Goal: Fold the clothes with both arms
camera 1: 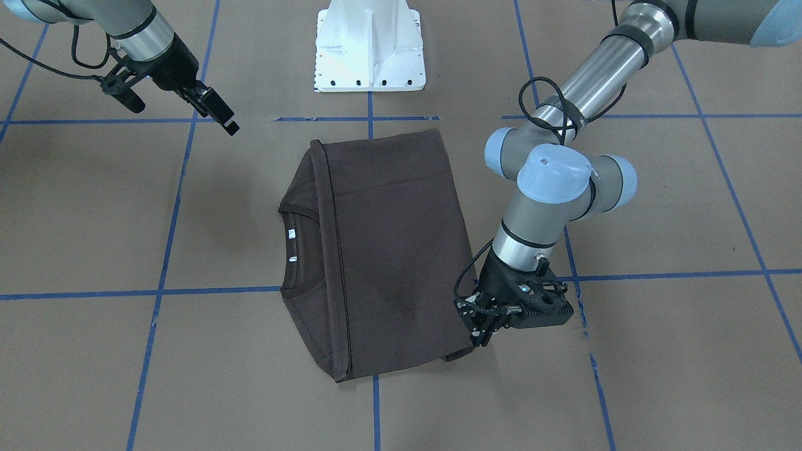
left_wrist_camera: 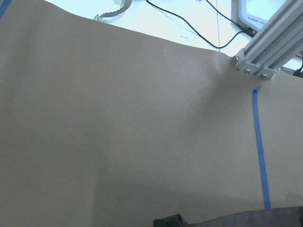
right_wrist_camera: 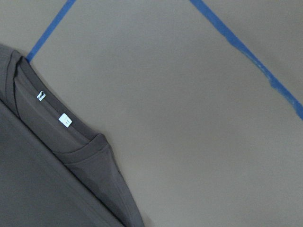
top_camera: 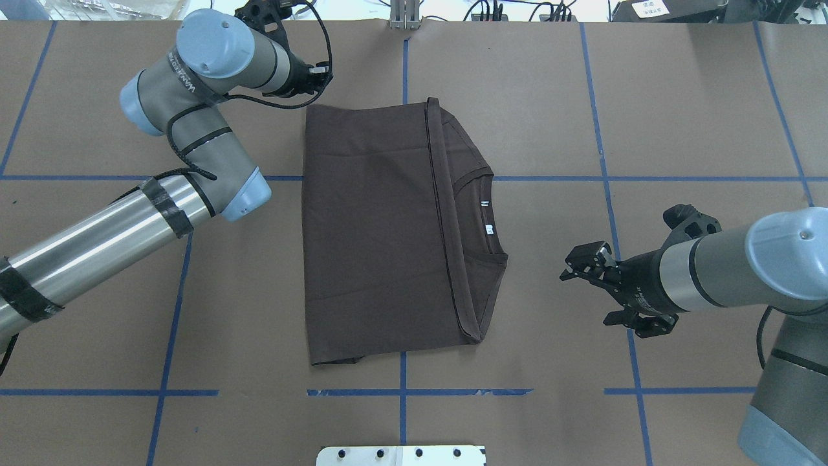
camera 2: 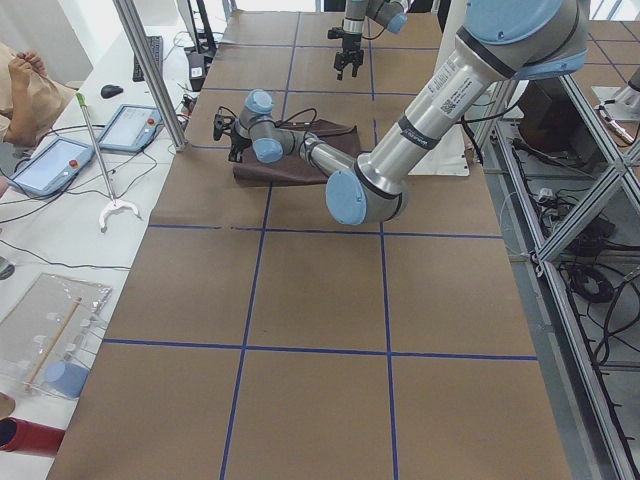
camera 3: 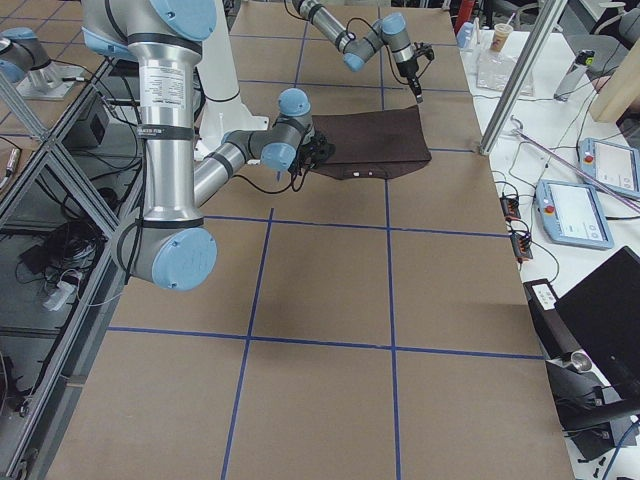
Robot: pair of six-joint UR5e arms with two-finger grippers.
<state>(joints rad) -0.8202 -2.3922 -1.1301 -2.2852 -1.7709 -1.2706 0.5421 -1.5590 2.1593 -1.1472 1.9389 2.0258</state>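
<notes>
The dark brown T-shirt [top_camera: 375, 233] lies folded flat at the table's middle, its collar and white labels [right_wrist_camera: 65, 120] on the robot's right side; it also shows in the front view [camera 1: 388, 250]. My left gripper [camera 1: 479, 326] is low at the shirt's far-left corner [top_camera: 320, 72], beside the cloth, and looks nearly closed and empty. The left wrist view shows only a strip of the shirt [left_wrist_camera: 236, 220] at its bottom edge. My right gripper [top_camera: 568, 268] hovers apart from the shirt, right of the collar, and looks open and empty [camera 1: 225, 122].
The white pedestal base [camera 1: 369, 50] stands at the robot's edge of the brown table, which is crossed by blue tape lines [top_camera: 608, 178]. An aluminium post [left_wrist_camera: 265, 47] stands at the far edge. Tablets [camera 2: 55, 165] and cables lie on the operators' bench.
</notes>
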